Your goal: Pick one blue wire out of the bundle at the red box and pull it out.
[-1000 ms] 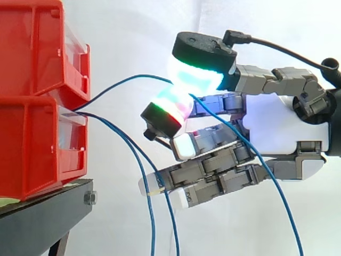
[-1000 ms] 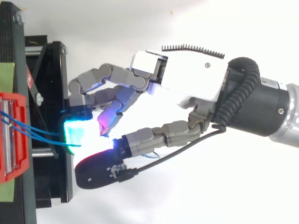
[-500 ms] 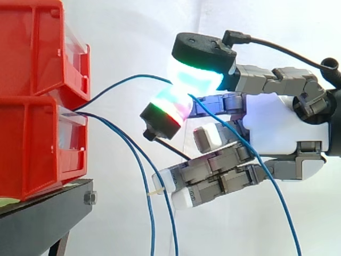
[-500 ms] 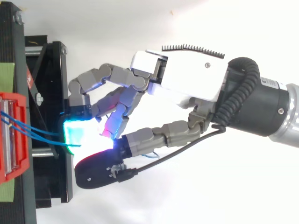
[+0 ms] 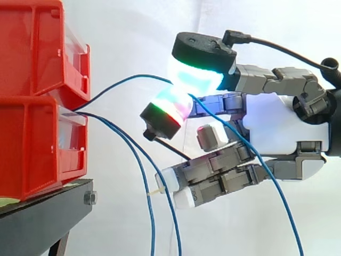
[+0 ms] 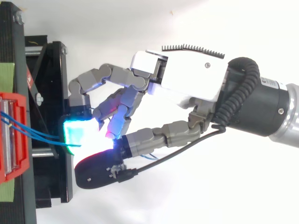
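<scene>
Side view: my robot hand [image 5: 272,128] comes in from the right with two glowing fingertips [image 5: 194,80] closed on one blue wire [image 5: 125,81]. It is pinched between the green-white pad above and the green-and-red pad just below. The remaining fingers are bent loosely underneath, holding nothing I can make out.

The pinched wire leaves the front of the lower red box [image 5: 32,149] and arcs up to the pinch. From there it runs down past the palm to the bottom edge (so it passes straight through the grip). The other blue wires [image 5: 145,181] leave the same opening and hang down close by the lower fingers; I cannot tell whether they touch.

An upper red box [image 5: 32,48] sits stacked on the lower one, and both rest on the black stand [image 5: 42,213]. From the top view, the wires run from the box to the cyan pad.
</scene>
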Tool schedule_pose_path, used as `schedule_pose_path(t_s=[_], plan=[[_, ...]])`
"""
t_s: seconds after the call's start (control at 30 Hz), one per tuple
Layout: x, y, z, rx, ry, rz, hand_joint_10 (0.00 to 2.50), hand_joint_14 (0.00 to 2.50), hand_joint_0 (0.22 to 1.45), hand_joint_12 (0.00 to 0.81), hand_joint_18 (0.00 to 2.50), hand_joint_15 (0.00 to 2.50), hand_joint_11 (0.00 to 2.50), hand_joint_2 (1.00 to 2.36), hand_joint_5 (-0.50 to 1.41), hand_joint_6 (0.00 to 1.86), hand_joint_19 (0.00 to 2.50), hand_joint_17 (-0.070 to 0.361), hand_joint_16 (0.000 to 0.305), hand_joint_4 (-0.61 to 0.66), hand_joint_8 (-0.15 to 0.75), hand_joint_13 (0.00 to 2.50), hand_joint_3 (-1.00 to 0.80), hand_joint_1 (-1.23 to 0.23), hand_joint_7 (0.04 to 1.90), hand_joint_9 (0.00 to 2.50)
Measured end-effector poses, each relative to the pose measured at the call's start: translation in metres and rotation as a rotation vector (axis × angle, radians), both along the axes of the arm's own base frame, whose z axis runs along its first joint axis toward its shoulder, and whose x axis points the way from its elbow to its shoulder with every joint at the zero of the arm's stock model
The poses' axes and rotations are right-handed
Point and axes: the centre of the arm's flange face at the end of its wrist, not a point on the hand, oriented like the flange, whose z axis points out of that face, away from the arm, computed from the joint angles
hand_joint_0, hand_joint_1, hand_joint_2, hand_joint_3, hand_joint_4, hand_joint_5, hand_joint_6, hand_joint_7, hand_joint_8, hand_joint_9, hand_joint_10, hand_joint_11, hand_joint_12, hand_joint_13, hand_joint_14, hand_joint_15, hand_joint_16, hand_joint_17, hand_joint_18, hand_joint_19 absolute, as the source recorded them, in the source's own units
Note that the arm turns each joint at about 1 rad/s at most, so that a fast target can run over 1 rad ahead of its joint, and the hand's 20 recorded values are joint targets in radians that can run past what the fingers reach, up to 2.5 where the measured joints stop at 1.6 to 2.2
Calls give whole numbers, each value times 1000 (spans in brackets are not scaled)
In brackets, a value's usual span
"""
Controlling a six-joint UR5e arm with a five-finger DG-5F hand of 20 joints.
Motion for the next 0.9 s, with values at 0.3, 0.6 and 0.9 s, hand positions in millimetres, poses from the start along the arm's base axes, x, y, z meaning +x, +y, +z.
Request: schedule_pose_path(t_s=[0.3, 0.6, 0.9], plan=[[0, 0, 0, 0, 0, 0, 18, 16, 546, 414, 674, 505, 671, 1108, -47, 841, 427, 147, 65, -29, 311, 860, -15, -813, 1186, 1397], [0, 0, 0, 0, 0, 0, 21, 17, 553, 412, 680, 533, 688, 1085, -48, 843, 444, 146, 65, -29, 313, 872, -9, -810, 1187, 1403], [0, 0, 0, 0, 0, -1, 22, 17, 558, 415, 690, 532, 696, 1069, -49, 844, 446, 146, 65, -20, 314, 876, -2, -810, 1191, 1406]])
